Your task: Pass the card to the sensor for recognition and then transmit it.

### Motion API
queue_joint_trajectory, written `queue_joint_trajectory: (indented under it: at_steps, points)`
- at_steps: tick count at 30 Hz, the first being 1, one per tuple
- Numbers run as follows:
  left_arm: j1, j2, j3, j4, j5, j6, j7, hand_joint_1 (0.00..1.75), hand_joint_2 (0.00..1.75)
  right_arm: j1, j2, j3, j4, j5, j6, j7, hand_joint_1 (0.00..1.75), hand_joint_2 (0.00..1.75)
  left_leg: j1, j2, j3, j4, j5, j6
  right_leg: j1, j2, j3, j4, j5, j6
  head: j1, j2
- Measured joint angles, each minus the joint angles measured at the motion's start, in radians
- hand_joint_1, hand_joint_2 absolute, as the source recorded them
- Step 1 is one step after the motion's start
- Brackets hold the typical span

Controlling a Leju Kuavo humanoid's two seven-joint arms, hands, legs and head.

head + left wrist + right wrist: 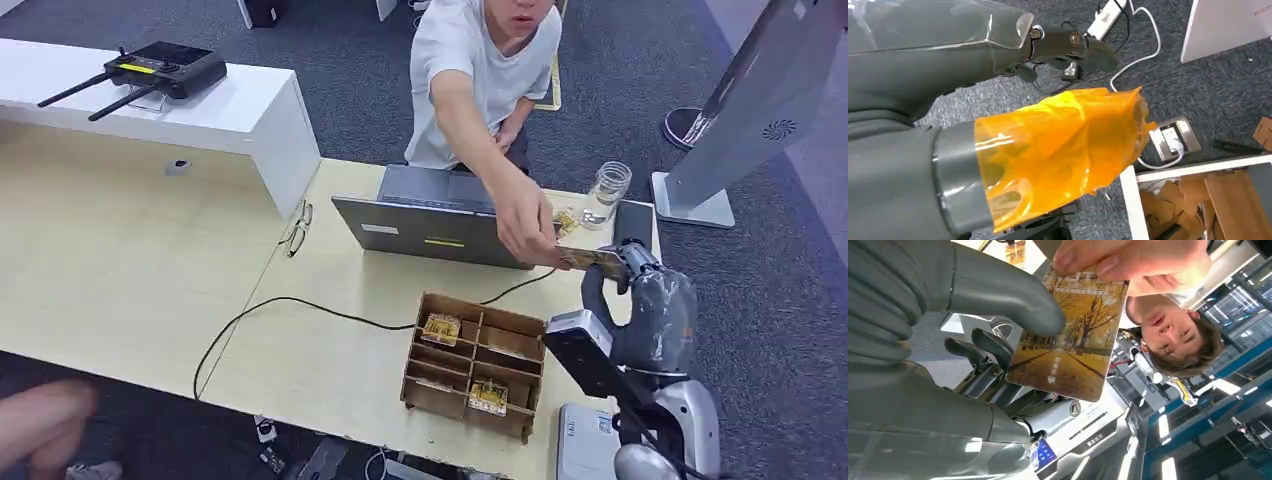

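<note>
The right hand [973, 315] is pinching the card [1073, 335] under its thumb while a person's hand [525, 225], reaching from twelve o'clock, is gripping its far end — a late release risks bending it — the left hand [998, 100], fingers curled, is holding nothing.

We see the head view evenly and brightly lit, with only faint, soft shadows on the pale tabletop [150, 260] and a sharp picture across most of the frame. In the left wrist view we find white glare streaks on the clear wrap over the left hand [998, 100], and its near parts look soft. In the right wrist view, bright ceiling light strips [1220, 386] shine overhead, the card [1073, 340] is crisp, while the person's fingertips [1128, 257] and the close grey cover of the right hand [938, 340] blur slightly.
</note>
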Motion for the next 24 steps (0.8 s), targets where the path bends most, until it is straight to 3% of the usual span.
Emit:
queue_joint_trajectory:
  at_steps: [2, 3, 4, 5, 9, 10, 14, 20, 24]
  points:
    - [-0.003, 0.0, -0.003, 0.0, -0.005, -0.005, 0.011, 0.0, 0.0, -0.013, 0.004, 0.008, 0.01, 0.002, 0.003, 0.0, 1.75, 1.75, 0.0, 0.0, 0.0, 0.0, 0.0, 0.0, 0.0, 0.0, 0.0, 0.0, 0.0, 0.0, 0.0, 0.0]
    - [-0.004, 0.0, -0.005, 0.0, -0.005, -0.007, 0.016, 0.0, 0.0, -0.02, 0.008, 0.015, 0.016, 0.002, 0.006, 0.0, 1.59, 1.75, 0.0, 0.0, 0.0, 0.0, 0.0, 0.0, 0.0, 0.0, 0.0, 0.0, 0.0, 0.0, 0.0, 0.0]
    - [-0.005, 0.0, -0.006, 0.0, -0.007, -0.008, 0.016, 0.0, 0.0, -0.027, 0.011, 0.019, 0.021, 0.003, 0.009, 0.0, 0.09, 1.75, 0.0, 0.0, 0.0, 0.0, 0.0, 0.0, 0.0, 0.0, 0.0, 0.0, 0.0, 0.0, 0.0, 0.0]
    - [-0.007, 0.0, -0.007, 0.0, -0.007, -0.009, 0.016, 0.0, 0.0, -0.032, 0.015, 0.025, 0.026, 0.003, 0.011, 0.0, 0.0, 1.75, 0.0, 0.0, 0.0, 0.0, 0.0, 0.0, 0.0, 0.0, 0.0, 0.0, 0.0, 0.0, 0.0, 0.0]
    - [-0.008, 0.0, -0.008, 0.0, -0.002, -0.009, 0.016, 0.0, 0.0, -0.046, 0.017, 0.045, 0.042, -0.013, 0.03, 0.011, 0.0, 1.75, 0.0, 0.0, 0.0, 0.0, 0.0, 0.0, 0.0, 0.0, 0.0, 0.0, 0.0, 0.0, 0.0, 0.0]
    - [-0.009, -0.001, -0.008, 0.0, 0.004, -0.009, 0.016, 0.0, 0.0, -0.049, 0.017, 0.048, 0.045, -0.027, 0.037, 0.014, 0.0, 0.0, 0.0, 0.0, 0.0, 0.0, 0.0, 0.0, 0.0, 0.0, 0.0, 0.0, 0.0, 0.0, 0.0, 0.0]
    - [-0.021, -0.005, -0.007, -0.002, 0.018, -0.01, 0.034, 0.0, 0.0, -0.068, 0.018, 0.062, 0.034, -0.108, 0.072, 0.031, 0.0, 0.0, 0.0, 0.0, 0.0, 0.0, 0.0, 0.0, 0.0, 0.0, 0.0, 0.0, 0.0, 0.0, 0.0, 0.0]
    - [-0.018, -0.006, -0.003, -0.003, 0.06, 0.007, 0.019, 0.0, 0.0, -0.049, 0.013, 0.069, -0.03, -0.27, 0.086, -0.017, 0.0, 0.0, 0.0, 0.0, 0.0, 0.0, 0.0, 0.0, 0.0, 0.0, -0.001, 0.0, 0.0, 0.0, 0.0, 0.0]
    - [-0.001, -0.004, 0.009, -0.003, 0.098, 0.032, -0.025, 0.0, 0.0, 0.0, -0.042, 0.072, -0.097, -0.416, 0.159, -0.033, 0.0, 0.0, 0.0, 0.0, -0.001, 0.0, 0.0, 0.0, 0.0, 0.001, -0.002, 0.0, 0.0, 0.0, 0.0, 0.0]
